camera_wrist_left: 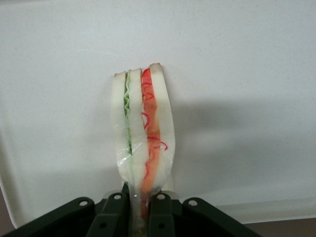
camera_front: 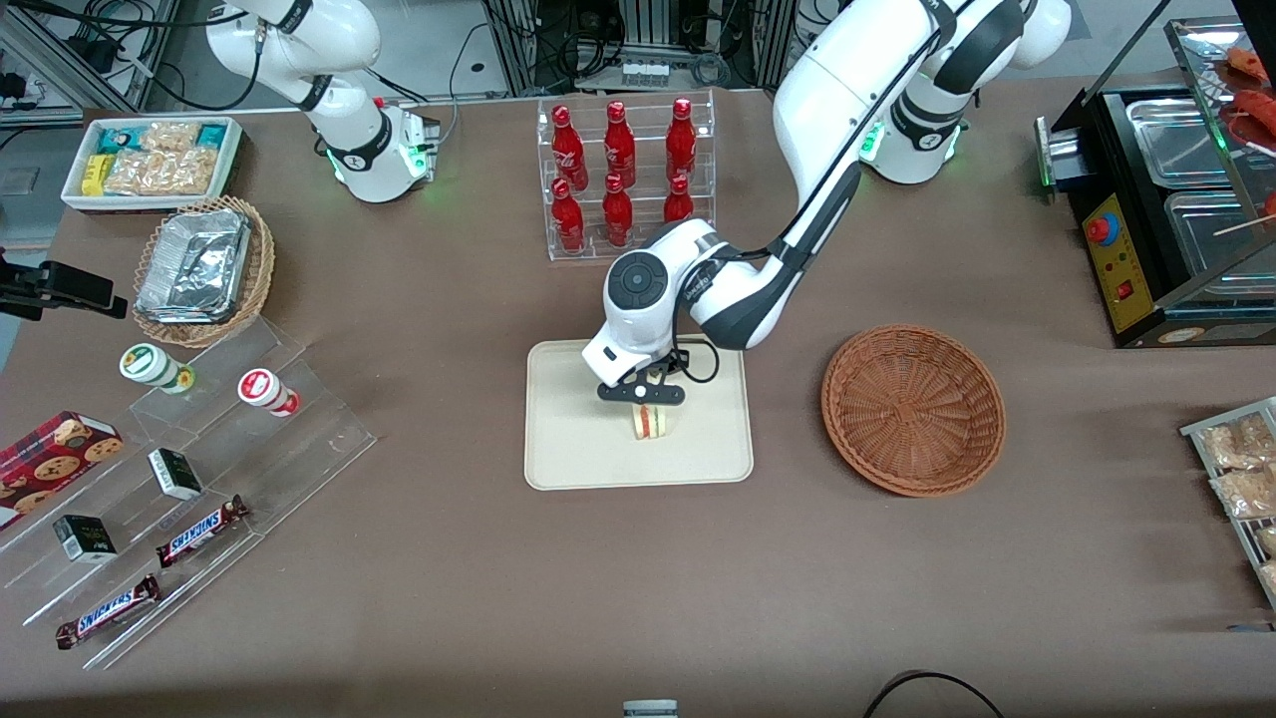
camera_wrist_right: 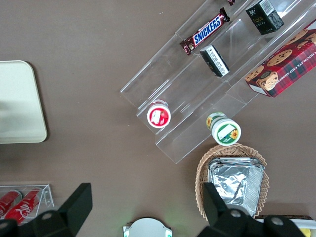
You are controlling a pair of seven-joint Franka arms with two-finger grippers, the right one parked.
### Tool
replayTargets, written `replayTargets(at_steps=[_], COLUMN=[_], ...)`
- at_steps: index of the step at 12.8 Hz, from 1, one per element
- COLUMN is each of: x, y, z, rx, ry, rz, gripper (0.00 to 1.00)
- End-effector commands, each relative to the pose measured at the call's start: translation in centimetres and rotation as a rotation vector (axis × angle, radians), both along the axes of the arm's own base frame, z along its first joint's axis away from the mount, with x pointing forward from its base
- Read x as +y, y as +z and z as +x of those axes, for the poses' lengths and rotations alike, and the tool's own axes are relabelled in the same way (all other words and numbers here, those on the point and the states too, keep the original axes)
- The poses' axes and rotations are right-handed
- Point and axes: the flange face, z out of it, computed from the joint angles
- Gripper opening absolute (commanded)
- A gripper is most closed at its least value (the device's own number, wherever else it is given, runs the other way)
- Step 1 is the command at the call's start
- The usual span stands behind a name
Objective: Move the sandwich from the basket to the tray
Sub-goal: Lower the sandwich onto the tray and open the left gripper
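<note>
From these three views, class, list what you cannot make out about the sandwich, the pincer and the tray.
- Sandwich, front view: whether it touches the tray is hidden; the pincer covers its top.
- Sandwich, left wrist view: its gripped end is covered by the fingers.
- Tray, right wrist view: cut by the edge; sandwich out of frame.

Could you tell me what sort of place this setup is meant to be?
Probably a mock snack counter in a robot lab: a rack of red bottles, Snickers bars on clear steps, and a food warmer. The gripper holds the sandwich over the tray.
</note>
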Motion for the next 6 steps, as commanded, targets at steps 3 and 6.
replayTargets(at_steps=[3,6], x=[-0.4,0.2], y=[0.6,5.0], z=[0.5,1.0], rx=[-0.032,-0.047], ry=[0.043,0.058], rz=[0.016,0.014], gripper=[1.0,1.0])
